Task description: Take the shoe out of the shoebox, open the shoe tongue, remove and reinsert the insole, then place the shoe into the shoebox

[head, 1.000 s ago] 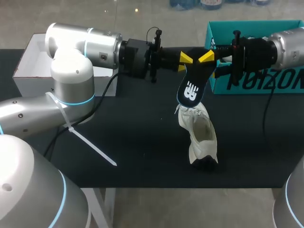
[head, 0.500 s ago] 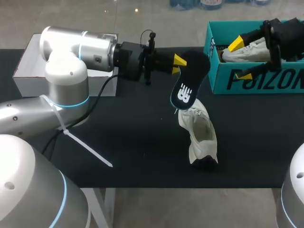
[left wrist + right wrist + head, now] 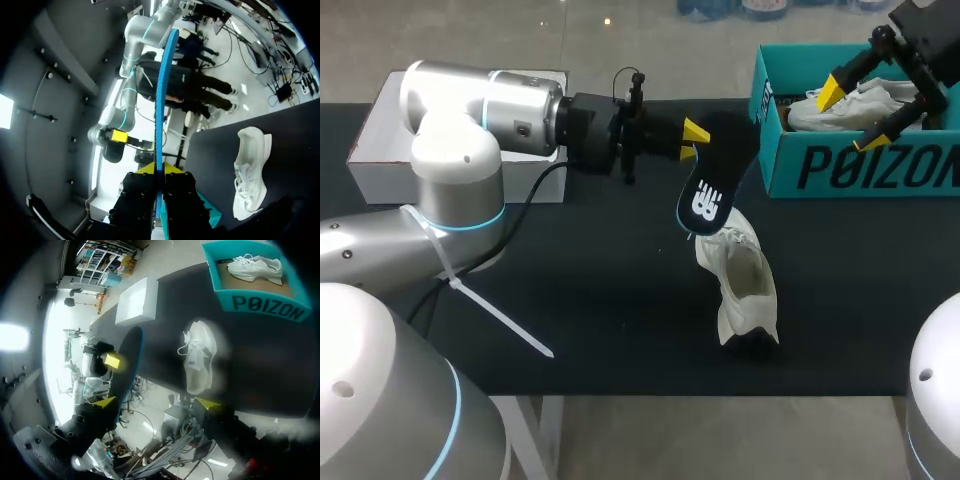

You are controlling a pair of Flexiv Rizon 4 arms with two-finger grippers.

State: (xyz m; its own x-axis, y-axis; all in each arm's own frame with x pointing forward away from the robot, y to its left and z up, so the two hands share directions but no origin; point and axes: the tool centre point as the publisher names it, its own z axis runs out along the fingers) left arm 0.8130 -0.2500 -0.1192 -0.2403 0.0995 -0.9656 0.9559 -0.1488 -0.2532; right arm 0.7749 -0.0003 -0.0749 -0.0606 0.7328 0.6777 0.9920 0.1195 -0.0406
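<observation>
The left gripper (image 3: 704, 134) is clamped on one end of the black insole (image 3: 709, 190). Both fingers press its two faces, and the left wrist view shows the insole edge-on, as a thin blue line running straight out from between the closed yellow tips. The insole is held in the air over the middle of the table (image 3: 600, 280). It points roughly level out from the gripper, high above the table, with its free end overlapping the far end of the white shoe (image 3: 741, 285) only in the head view. That shoe lies on the table, ahead of and below the left gripper. In the right wrist view a strip of table shows between the insole and the shoe, so they look apart. The right gripper (image 3: 857, 110) is above the teal shoebox (image 3: 860, 165) at the table's far right, well away from the insole. Its fingers are spread wide and hold nothing. A second white shoe (image 3: 850, 104) lies inside the shoebox, under those open fingers. A white box (image 3: 380, 150) sits at the table's far left, behind the left arm.
</observation>
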